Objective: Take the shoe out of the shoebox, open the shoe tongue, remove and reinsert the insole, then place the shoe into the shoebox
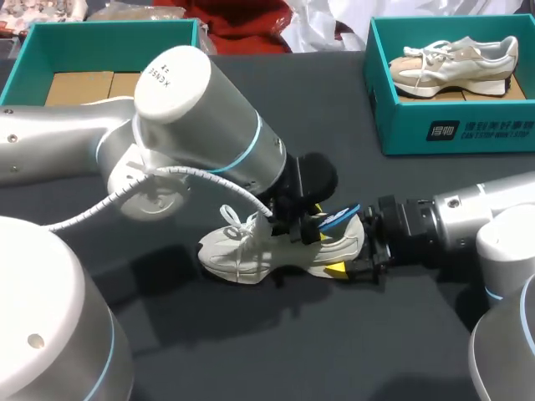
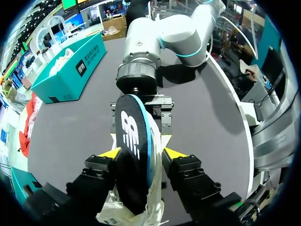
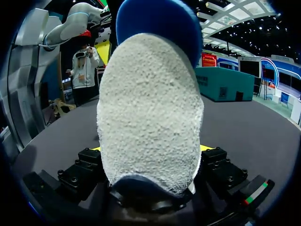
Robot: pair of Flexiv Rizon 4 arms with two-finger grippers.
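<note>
A white sneaker (image 1: 251, 251) stands upright on the black table, toe toward my left. Its heel (image 3: 150, 117) sits between the fingers of my right gripper (image 1: 355, 251) (image 3: 150, 148), which touch it from both sides. A black insole with a blue edge (image 2: 134, 150) (image 1: 338, 219) sticks out of the shoe's opening. My left gripper (image 2: 141, 153) (image 1: 308, 224) comes down from above and is shut on this insole, a yellow tip on each side. The shoe's inside is hidden.
A teal shoebox (image 1: 468, 129) at the back right holds a second pale sneaker (image 1: 451, 63). Another teal box (image 1: 109, 33) with cardboard in it stands at the back left. My left arm's big elbow (image 1: 192, 117) hangs over the table's middle.
</note>
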